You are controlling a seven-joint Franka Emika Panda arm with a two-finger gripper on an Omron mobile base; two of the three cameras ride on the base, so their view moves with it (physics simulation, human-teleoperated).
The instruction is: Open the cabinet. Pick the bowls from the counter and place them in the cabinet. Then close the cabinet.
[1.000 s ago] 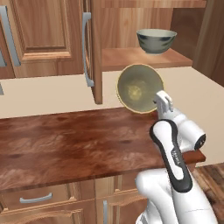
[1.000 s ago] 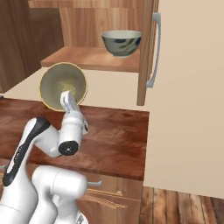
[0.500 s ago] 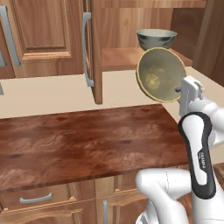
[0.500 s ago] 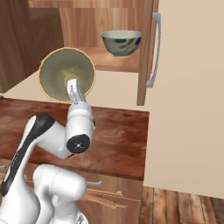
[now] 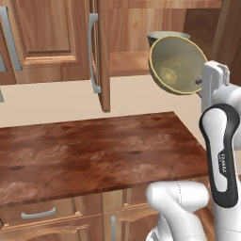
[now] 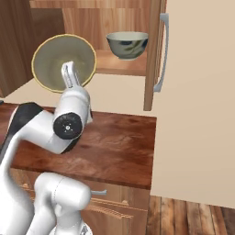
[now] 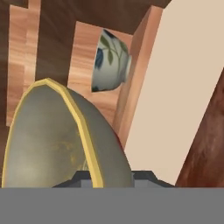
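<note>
Lifted higher than a moment ago, the beige-olive bowl now hangs tipped on its side in front of the open cabinet, level with the shelf and above the counter. The gripper is nearly closed, pinching the bowl's yellowish rim. Behind it, the grey-green bowl sits upright on the shelf.

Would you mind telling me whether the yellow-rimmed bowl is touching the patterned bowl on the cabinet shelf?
Apart. In the right base view, the yellow-rimmed bowl hangs left of the patterned bowl, with bare shelf and cabinet back showing between them.
</note>
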